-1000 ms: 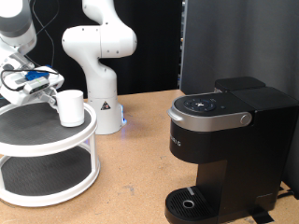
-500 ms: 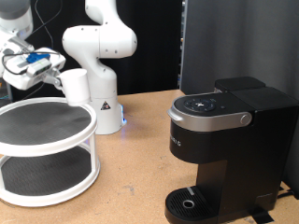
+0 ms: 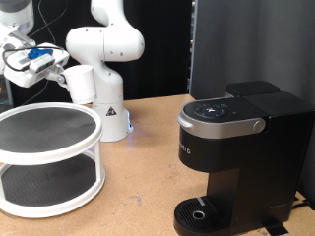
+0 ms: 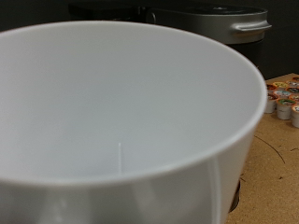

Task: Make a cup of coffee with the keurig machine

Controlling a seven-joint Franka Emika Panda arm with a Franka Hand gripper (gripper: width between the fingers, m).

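The white cup [image 3: 81, 83] hangs in the air above the white two-tier stand [image 3: 49, 157] at the exterior view's left, upright. My gripper [image 3: 57, 71] is shut on its handle. In the wrist view the cup [image 4: 121, 121] fills almost the whole picture, its inside empty. The black keurig machine [image 3: 241, 147] stands at the exterior view's right with its silver-grey handle down and its round drip tray [image 3: 202, 214] bare. Its top [image 4: 210, 21] shows past the cup's rim in the wrist view.
A second white robot arm [image 3: 103, 59] stands behind the stand on the wooden table [image 3: 138, 187]. A black panel [image 3: 251, 44] rises behind the machine. Several coffee pods [image 4: 285, 101] lie on the table in the wrist view.
The gripper lifted the cup off the stand's top tier and raised it. In the last half second it moved only slightly.
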